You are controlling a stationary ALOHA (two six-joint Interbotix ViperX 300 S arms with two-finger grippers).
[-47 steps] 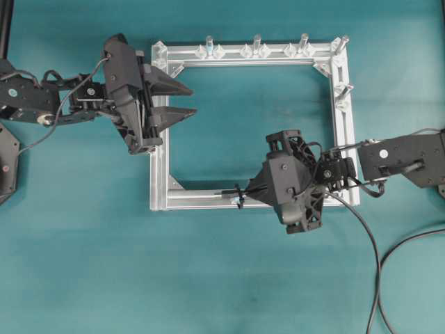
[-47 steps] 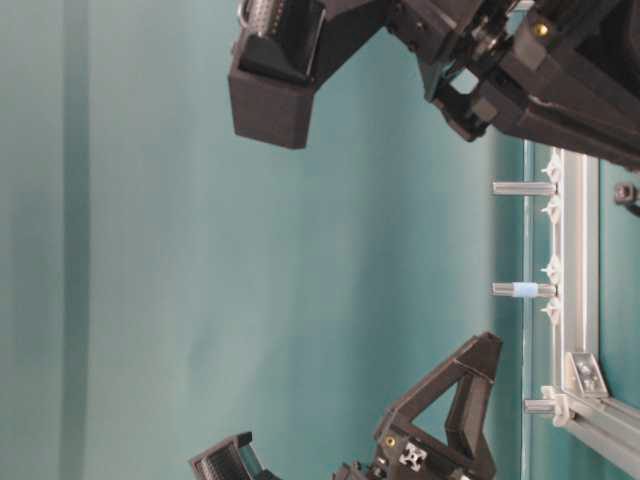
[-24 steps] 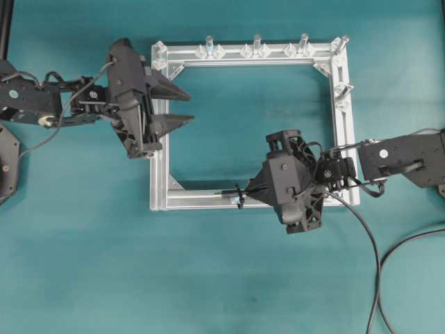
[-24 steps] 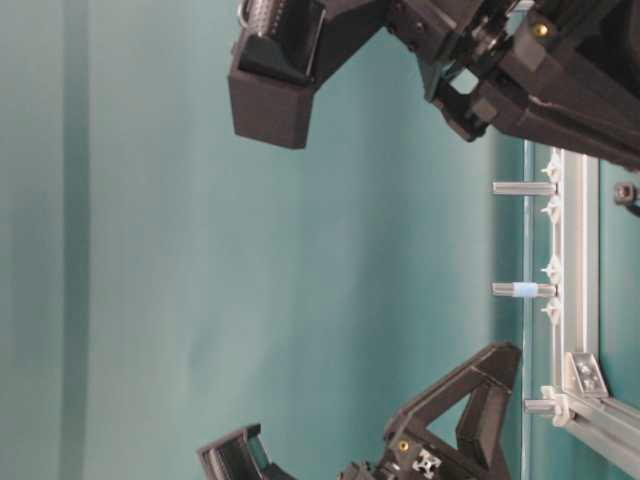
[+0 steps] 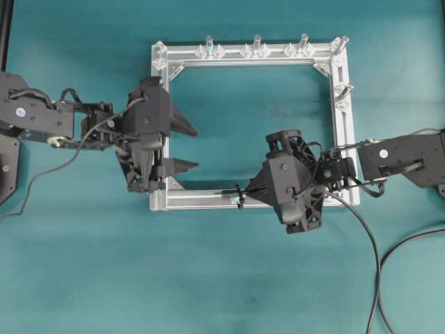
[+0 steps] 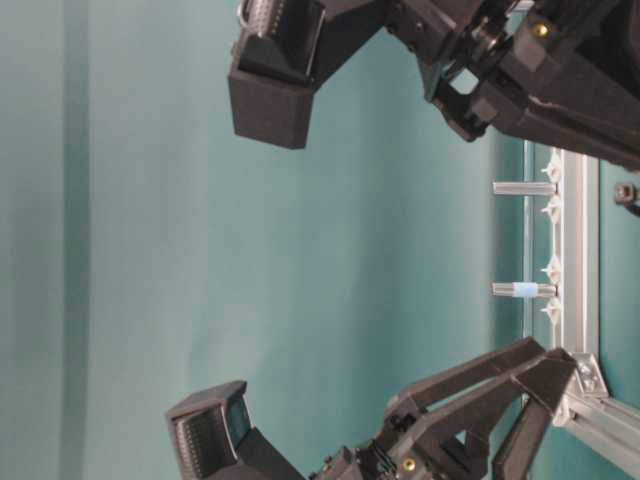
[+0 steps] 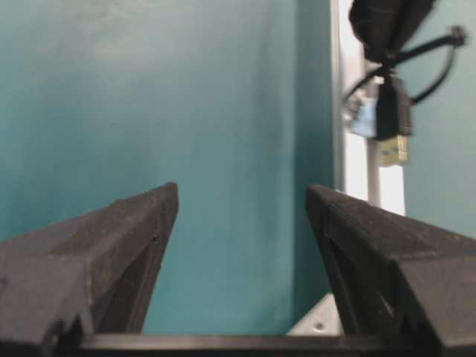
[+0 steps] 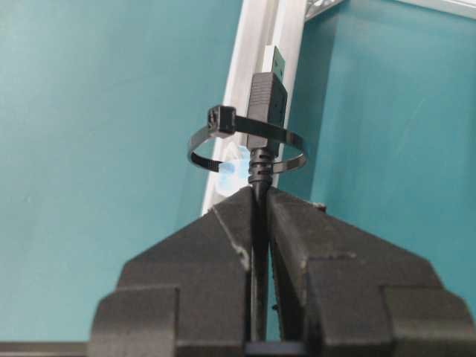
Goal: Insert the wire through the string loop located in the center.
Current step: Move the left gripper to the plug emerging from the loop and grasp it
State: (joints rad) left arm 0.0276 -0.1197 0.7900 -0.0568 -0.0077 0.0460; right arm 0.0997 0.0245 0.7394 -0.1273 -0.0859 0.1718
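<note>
**Wire plug sits inside the string loop, held by the right end effector**

We see the right end effector [image 8: 256, 212] clamped tight on the wire [image 8: 265, 100], its two black fingers [image 8: 223, 223] pressed against the cable just behind the plug. Directly ahead of those fingertips, the plug passes through the string loop [image 8: 216, 141], a thin black ring encircling the plug body, with a pale blue-white bit at its base. The silvery plug tip points onward past the loop, along the aluminium frame [image 8: 256, 44].

From overhead, the loop [image 5: 238, 195] sits on the frame's [image 5: 208, 200] near rail, just in front of the right end effector [image 5: 252, 191], and the wire [image 5: 368, 240] trails away behind it across the teal bench [image 5: 222, 278].

The left end effector [image 5: 184, 147] hangs with its fingers spread wide and gripping nothing, over the frame's corner. Its wrist view shows the plug [image 7: 390, 123] and loop [image 7: 439, 56] well ahead of it, beyond its right-hand finger [image 7: 372, 245].
</note>
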